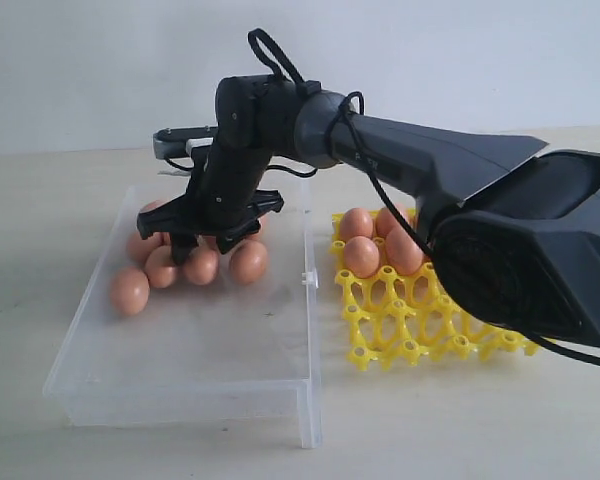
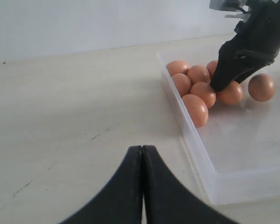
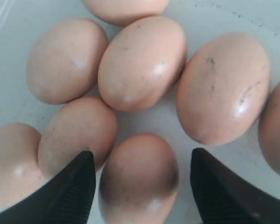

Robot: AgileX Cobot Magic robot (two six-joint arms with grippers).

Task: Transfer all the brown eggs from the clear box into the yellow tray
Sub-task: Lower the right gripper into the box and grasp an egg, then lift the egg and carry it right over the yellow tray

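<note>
Several brown eggs (image 1: 130, 290) lie bunched in the far left part of the clear box (image 1: 180, 400). My right gripper (image 1: 205, 240) reaches across from the right and hangs low over this bunch. In the right wrist view it (image 3: 142, 153) is open, its two black fingers (image 3: 79, 186) standing either side of one brown egg (image 3: 139, 177), with a gap on one side. The yellow tray (image 1: 400, 330) sits right of the box with four eggs (image 1: 361, 256) showing in its far cups. My left gripper (image 2: 142, 148) is shut and empty above bare table beside the box (image 2: 191, 140).
The right arm's big black body (image 1: 520, 250) covers the tray's far right part. The box has a small clasp (image 1: 306, 277) on the wall facing the tray. Pale tabletop (image 2: 74, 116) lies left of the box.
</note>
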